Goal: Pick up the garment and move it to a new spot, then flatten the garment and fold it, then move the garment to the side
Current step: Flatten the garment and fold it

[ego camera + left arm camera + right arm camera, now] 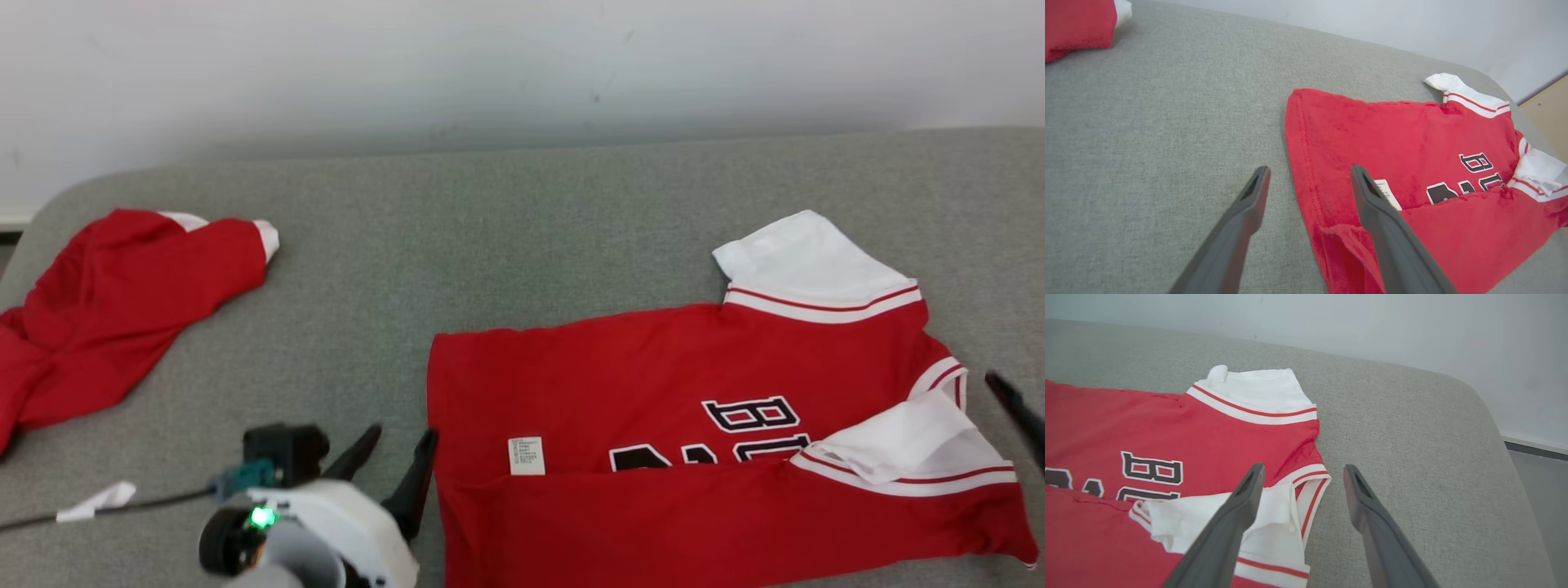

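On the right half of the grey bench (pixel 490 245) lies the jersey (pixel 653 384), spread sideways with its hem to the left and its sleeves to the right. We judge it light, soft and limp. It will sag and crease wherever it is not held, and the bench's cloth cover will probably drag on it rather than let it slide. A single pinch in the middle would bunch it. We would take it at two well-separated points, the hem corner on the left and the shoulder edge on the right, and at the near side we would catch both layers.

Our left hand (pixel 402 437) stands wide with nothing in it. It is just beside the near hem corner, one finger over the red cloth and the other over bare bench. Our right hand (pixel 1303 468) is just as wide and also holds nothing. It hovers at the collar end, beside the near sleeve (pixel 906 445).

The jersey is red with white sleeves trimmed in red stripes, and the far sleeve (pixel 808 261) points away from us. Its near long edge is turned up over the body, covering the lower part of the black letters (pixel 751 414). A small white label (pixel 526 455) shows just above that fold. A second red garment (pixel 122 310) lies crumpled at the far left, well apart.
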Robot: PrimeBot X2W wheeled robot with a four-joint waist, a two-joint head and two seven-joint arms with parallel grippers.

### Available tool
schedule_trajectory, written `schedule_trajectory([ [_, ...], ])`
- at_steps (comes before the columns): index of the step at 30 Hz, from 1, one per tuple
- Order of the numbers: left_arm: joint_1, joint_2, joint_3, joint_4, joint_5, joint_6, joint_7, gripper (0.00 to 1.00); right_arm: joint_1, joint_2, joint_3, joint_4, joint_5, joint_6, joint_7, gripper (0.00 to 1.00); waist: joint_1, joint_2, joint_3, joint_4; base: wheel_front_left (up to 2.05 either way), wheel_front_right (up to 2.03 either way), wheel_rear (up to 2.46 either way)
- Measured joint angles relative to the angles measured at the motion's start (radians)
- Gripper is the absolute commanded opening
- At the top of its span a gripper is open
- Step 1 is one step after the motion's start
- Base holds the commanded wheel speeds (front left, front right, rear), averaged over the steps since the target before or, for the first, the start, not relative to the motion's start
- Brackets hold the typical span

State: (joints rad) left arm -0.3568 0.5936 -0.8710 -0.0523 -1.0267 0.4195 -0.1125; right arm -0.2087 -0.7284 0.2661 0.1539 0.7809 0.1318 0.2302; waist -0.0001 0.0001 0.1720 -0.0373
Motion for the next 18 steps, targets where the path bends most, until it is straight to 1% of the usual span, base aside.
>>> schedule_trajectory([
  [2, -0.057, -0.011, -0.007, 0.021, 0.016, -0.01, 0.024, 1.0, -0.06, 0.004, -0.004, 0.002, -0.009, 0.0, 0.026, 1.0, 0.0, 0.0, 0.019, 0.007, 0.0, 0.0, 0.0],
  [5, -0.135, -0.041, -0.008, 0.053, 0.024, -0.024, 0.052, 1.0, -0.15, 0.003, -0.003, 0.011, -0.033, 0.0, 0.066, 1.0, 0.0001, 0.0, 0.049, 0.025, 0.0, 0.0, 0.0],
  [10, -0.252, -0.086, -0.013, 0.115, 0.034, -0.05, 0.096, 1.0, -0.295, -0.013, 0.021, 0.041, -0.053, 0.0, 0.141, 1.0, 0.0002, 0.0, 0.113, 0.062, 0.0, 0.0, 0.0],
  [15, -0.343, -0.138, -0.024, 0.167, 0.049, -0.074, 0.122, 1.0, -0.437, -0.02, 0.042, 0.112, -0.066, 0.0, 0.194, 1.0, 0.0001, 0.0, 0.183, 0.104, 0.0, 0.0, 0.0],
  [18, -0.377, -0.171, -0.047, 0.189, 0.06, -0.091, 0.146, 1.0, -0.493, -0.016, 0.079, 0.156, -0.078, 0.0, 0.219, 1.0, 0.0002, 0.0, 0.219, 0.13, 0.0, 0.0, 0.0],
])
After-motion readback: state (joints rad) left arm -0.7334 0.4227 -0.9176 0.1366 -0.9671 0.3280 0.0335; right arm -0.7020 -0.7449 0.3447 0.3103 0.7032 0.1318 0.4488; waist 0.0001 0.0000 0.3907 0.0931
